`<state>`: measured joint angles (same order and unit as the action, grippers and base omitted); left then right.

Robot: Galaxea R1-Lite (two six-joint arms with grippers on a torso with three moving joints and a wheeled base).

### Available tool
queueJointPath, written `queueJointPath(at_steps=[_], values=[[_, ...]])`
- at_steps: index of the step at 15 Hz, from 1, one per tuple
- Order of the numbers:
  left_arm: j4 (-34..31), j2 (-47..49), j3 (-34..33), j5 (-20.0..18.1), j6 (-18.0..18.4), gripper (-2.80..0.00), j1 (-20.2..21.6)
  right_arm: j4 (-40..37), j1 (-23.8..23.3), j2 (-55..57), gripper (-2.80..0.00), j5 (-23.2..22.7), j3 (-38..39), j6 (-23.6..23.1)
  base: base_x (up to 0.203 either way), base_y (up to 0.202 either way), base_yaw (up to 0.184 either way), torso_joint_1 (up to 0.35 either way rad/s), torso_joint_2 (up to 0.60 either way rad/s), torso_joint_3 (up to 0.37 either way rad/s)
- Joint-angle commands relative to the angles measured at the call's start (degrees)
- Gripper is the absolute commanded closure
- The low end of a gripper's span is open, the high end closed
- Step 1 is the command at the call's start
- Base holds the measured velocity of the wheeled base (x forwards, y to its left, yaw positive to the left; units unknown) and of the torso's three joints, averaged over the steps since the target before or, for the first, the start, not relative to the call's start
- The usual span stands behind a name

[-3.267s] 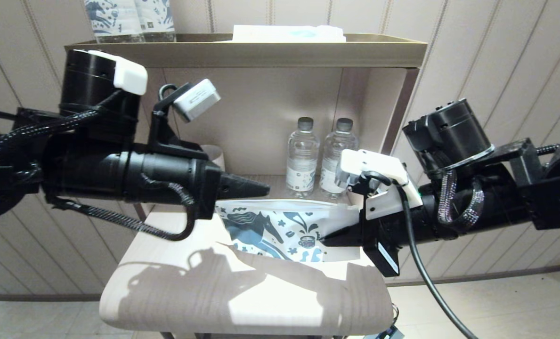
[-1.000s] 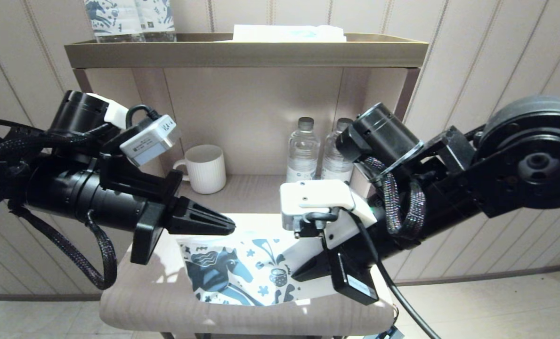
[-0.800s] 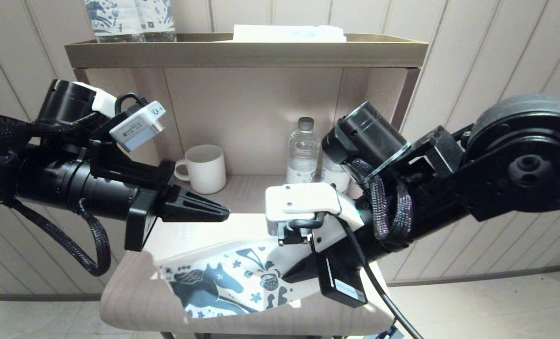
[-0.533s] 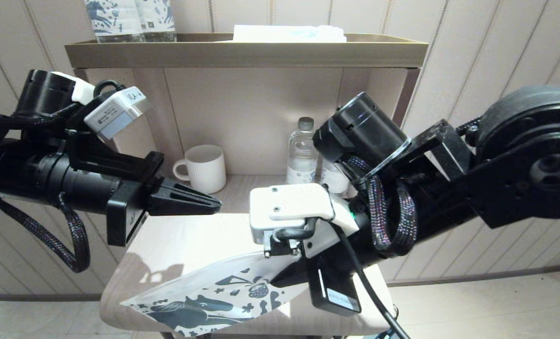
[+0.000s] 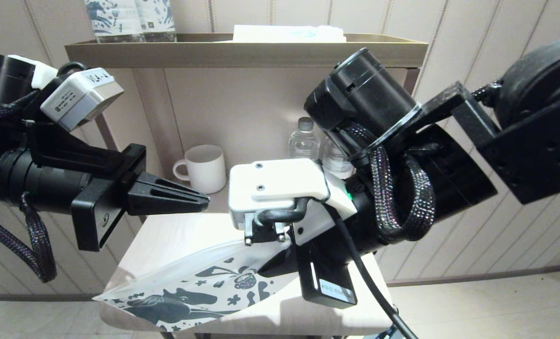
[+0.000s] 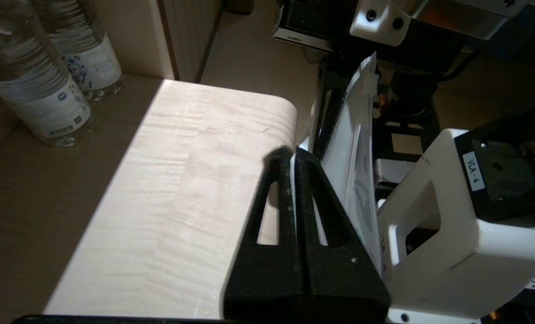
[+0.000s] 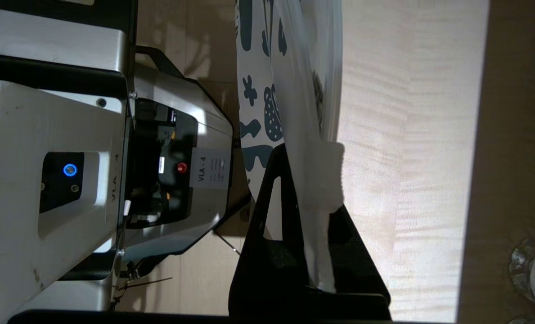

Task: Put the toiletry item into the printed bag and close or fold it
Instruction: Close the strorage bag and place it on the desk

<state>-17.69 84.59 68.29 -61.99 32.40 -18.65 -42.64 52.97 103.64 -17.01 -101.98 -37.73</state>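
A: Where is the left gripper (image 5: 204,201), and does it hold something?

B: It hangs on the left side, above the pale wooden table (image 5: 176,240), and points toward the middle. Its two black fingers (image 6: 289,189) are pressed together. In the left wrist view a thin pale strip shows between them, but I cannot tell what it is. It does not touch the printed bag (image 5: 190,292).

A: And the bag?

B: It lies low in the head view, stretched from the front left edge of the table up to the right gripper (image 5: 265,268). The horse print is on the left end, and that end reaches past the table edge. The right end goes into the right gripper.

A: So the right gripper has it?

B: Yes. In the right wrist view its fingers (image 7: 271,193) are pinching the white edge of the bag (image 7: 294,112), closed on it, and the bag stretches across the table, its right end lifted.

A: The toothbrush?

B: I cannot see it in any view.

A: Anything behind?

B: A white ribbed mug (image 5: 203,167) and water bottles (image 5: 303,139) stand in the shelf.
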Motion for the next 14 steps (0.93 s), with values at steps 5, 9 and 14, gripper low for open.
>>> queueJointPath(at_steps=[5, 9, 14], values=[[0.46, -1.27, -0.53, -0.33, -0.67, -2.80, 0.02, -0.24, 0.51, 5.26, 0.00, -0.13, -5.03, 0.32, 0.000, 0.000, 0.000, 0.000, 0.00, 0.000], [0.46, -1.09, -0.35, 0.11, -1.91, -2.80, 0.02, -0.25, 0.82, 8.23, 0.00, -0.13, -8.58, 0.38, 0.000, 0.000, 0.000, 0.000, 0.00, 0.000], [0.63, 1.44, 1.72, 2.81, -4.46, -2.80, -0.07, 1.02, 0.12, 8.24, 0.00, -0.13, -8.67, 3.75, 0.000, 0.000, 0.000, 0.000, 0.00, 0.000]])
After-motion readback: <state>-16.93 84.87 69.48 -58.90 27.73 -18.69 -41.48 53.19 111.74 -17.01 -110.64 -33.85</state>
